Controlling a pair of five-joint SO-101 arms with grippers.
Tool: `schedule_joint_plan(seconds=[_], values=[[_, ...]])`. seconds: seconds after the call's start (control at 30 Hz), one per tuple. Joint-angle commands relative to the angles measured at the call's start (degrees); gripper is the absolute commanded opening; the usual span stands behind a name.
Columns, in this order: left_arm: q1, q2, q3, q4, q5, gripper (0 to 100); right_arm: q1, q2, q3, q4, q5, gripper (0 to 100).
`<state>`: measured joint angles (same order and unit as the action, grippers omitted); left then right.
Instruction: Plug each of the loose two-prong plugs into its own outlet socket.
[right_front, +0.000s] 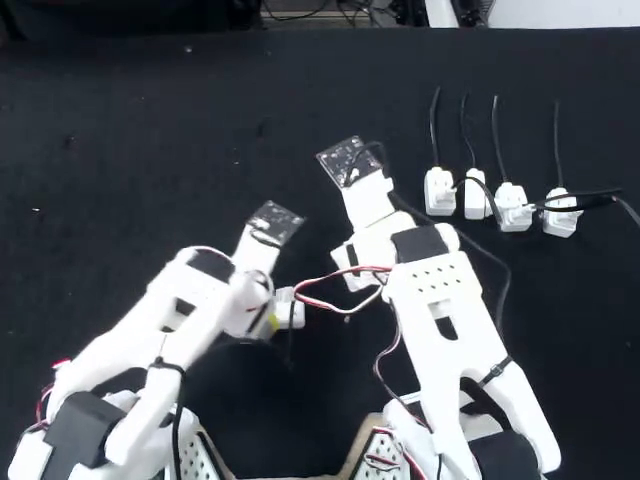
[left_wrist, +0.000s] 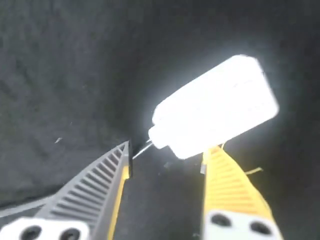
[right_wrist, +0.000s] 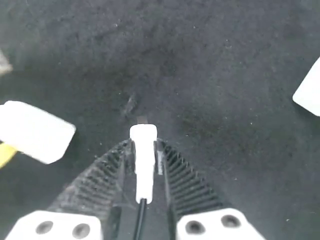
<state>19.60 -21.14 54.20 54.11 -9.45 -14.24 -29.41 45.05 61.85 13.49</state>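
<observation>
Two black ribbed fingers of the right gripper (right_wrist: 144, 144) are clamped on a slim white plug (right_wrist: 143, 136), a smooth rounded bar of plastic standing on end between them, with its thin black cord (right_wrist: 141, 220) running back between the finger bases. The left gripper (left_wrist: 166, 148) is spread wide, one grey finger (left_wrist: 95, 185) and one yellow finger (left_wrist: 227, 185), both with fine cross-ridges, and nothing sits between them. Just past their tips lies a glossy white block (left_wrist: 215, 112) with rounded corners, tilted; whether the yellow tip touches it I cannot tell. Everything rests on a black table cloth (right_front: 150, 130) with a matte, felt-like nap. From above, both grippers sit near the middle of the cloth, close together. To their right, a row of four small white corded pieces (right_front: 512, 207) lies side by side, each trailing a black lead.
</observation>
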Motion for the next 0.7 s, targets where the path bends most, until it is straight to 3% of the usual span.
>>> schedule_joint_plan(seconds=[0.0,0.17,0.3,0.4,0.53,0.67], values=[[5.93,-1.76,0.75,-6.42,8.79,23,0.97,-0.04,-2.95,0.35,0.88,1.1],[10.24,-1.76,0.31,-6.59,10.46,23,0.97,-0.04,-2.95,0.26,0.97,1.1],[9.8,-1.85,-1.98,-6.07,10.55,23,1.05,-0.04,-2.95,0.18,0.97,1.1],[7.52,-1.85,-5.67,-2.64,10.29,23,0.97,-0.04,-2.95,0.35,0.97,1.1],[2.86,-1.85,-12.88,7.74,10.11,23,0.88,-0.04,-3.56,2.29,0.97,1.1],[-5.93,-2.11,-17.01,14.59,6.07,22,-1.85,-0.04,-5.76,7.03,0.53,1.1]])
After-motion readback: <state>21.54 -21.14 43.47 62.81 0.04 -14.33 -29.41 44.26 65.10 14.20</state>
